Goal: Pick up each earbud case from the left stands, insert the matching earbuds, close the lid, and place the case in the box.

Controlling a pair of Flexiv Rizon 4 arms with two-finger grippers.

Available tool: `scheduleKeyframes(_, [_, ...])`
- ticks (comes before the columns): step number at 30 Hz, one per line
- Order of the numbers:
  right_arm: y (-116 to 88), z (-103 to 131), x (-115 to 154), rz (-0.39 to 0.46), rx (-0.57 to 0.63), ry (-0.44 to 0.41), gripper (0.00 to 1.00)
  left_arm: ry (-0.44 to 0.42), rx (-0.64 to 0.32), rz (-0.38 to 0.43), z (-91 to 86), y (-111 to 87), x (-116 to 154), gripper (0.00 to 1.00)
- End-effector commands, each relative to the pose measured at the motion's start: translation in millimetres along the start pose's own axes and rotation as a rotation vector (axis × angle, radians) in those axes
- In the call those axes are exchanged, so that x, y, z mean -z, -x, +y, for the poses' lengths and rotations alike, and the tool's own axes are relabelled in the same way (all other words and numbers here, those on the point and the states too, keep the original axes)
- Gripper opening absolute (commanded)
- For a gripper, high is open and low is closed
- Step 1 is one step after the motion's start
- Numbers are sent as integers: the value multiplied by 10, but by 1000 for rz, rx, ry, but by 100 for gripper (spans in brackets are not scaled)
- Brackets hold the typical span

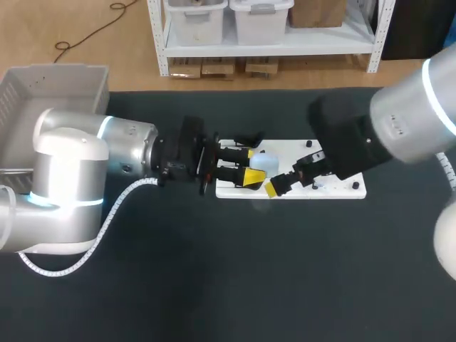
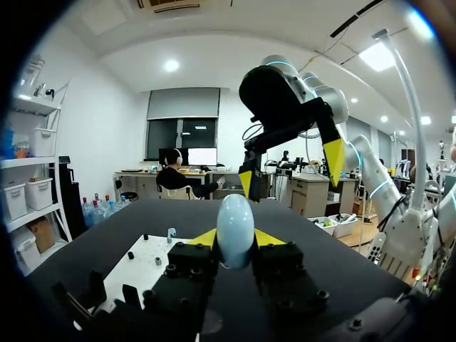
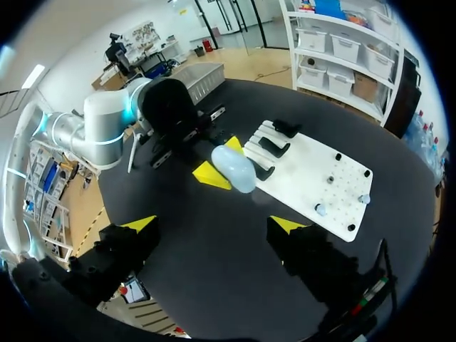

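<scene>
At the centre of the head view, a pale blue, egg-shaped plastic earbud case (image 1: 265, 161) is gripped from both sides by the left gripper (image 1: 249, 165), over the left end of a flat white board (image 1: 342, 189). The right gripper (image 3: 214, 224) is spread wide and empty, near the case.

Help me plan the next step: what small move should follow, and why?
Probably ease the open right end effector toward the pale blue case to lift its lid. The left end effector is shut on the case by the white board. The case looks closed, and small pieces, likely the earbuds, lie on the board.
</scene>
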State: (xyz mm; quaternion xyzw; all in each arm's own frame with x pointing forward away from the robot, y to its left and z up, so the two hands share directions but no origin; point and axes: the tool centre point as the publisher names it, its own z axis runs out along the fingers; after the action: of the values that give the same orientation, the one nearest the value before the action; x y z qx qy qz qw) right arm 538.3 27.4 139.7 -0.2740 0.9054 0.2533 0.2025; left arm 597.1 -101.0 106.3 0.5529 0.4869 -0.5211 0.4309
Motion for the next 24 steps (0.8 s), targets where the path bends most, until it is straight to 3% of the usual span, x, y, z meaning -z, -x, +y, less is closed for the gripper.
scheduleKeyframes(1, [68,-74,-113,14,-13,12,100,2,-1,-1,0,-7,-7,0])
scheduleKeyframes(24, [171,-297,-249,27,-54,-11,100,2,-1,-1,0,-7,-7,0])
